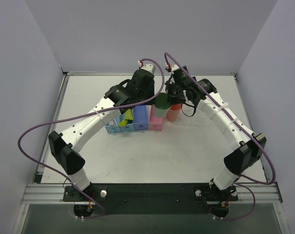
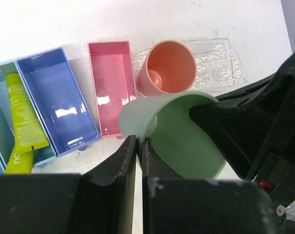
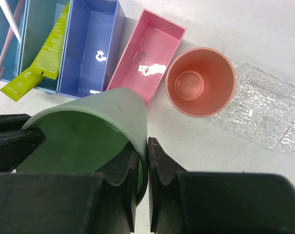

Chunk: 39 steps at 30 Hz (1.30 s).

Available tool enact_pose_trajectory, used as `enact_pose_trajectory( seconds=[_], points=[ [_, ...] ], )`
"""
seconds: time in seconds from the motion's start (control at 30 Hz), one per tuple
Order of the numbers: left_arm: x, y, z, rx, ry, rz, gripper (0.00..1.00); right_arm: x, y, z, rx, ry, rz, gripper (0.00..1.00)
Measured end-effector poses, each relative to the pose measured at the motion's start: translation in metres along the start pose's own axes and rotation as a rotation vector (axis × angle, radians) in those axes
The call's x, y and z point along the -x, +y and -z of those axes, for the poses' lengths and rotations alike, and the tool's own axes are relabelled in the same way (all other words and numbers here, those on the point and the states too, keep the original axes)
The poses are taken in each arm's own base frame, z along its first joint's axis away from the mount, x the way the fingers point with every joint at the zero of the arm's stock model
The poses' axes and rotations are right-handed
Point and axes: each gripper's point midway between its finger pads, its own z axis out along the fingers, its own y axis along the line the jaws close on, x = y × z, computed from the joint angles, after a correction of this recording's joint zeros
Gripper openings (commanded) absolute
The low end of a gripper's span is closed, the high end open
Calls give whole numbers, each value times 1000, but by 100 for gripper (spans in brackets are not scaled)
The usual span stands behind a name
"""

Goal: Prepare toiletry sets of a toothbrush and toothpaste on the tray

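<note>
A green cup (image 2: 186,136) hangs tilted above the table, held by both arms. My left gripper (image 2: 138,146) is shut on one side of its rim. My right gripper (image 3: 146,148) is shut on the opposite wall of the green cup (image 3: 89,136). The clear bumpy tray (image 3: 269,107) lies flat to the right, and a salmon cup (image 3: 201,80) stands upright at its near end. A lime-yellow toothpaste (image 3: 45,53) lies in a light blue bin, one end sticking out. The toothbrush (image 3: 10,17) shows in the far left bin.
A dark blue bin (image 2: 57,97) and a pink box (image 2: 111,85) stand side by side left of the salmon cup (image 2: 169,66); nothing shows inside them. In the top view the row of bins (image 1: 130,124) sits at mid-table under both wrists.
</note>
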Motion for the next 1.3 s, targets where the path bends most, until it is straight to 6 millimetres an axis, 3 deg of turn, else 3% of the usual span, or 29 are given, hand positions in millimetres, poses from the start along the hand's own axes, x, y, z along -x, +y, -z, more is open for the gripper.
enact_pose_trajectory(
  seconds=[0.07,0.2,0.43,0.53,0.7,0.8,0.93,1.03,1.17,1.3],
  points=[
    [1,-1,0,-5,-2,-2,20,0,-1,0,-1,-1,-2,0],
    [-1,-5,-3,-29,-3,-4,45,0,-4,0,-1,2,-8,0],
    [-8,-5,-3,-80,-46,8,63,3,-6,3,29,-10,-24,0],
    [-4,-2,10,-117,-120,26,75,4,-3,12,52,-31,-24,0],
    [19,0,43,-173,-279,70,83,18,-8,34,66,-108,-35,0],
    [33,7,61,-166,-350,83,92,26,-39,45,-5,-153,-68,0],
    [49,24,70,-142,-408,121,93,35,-94,62,-145,-208,-115,0],
    [56,47,63,-136,-416,188,88,38,-122,75,-218,-239,-135,0],
    [47,89,43,-65,-376,275,88,38,-150,88,-286,-259,-154,0],
    [37,98,38,-37,-348,270,88,35,-181,96,-337,-266,-209,0]
  ],
)
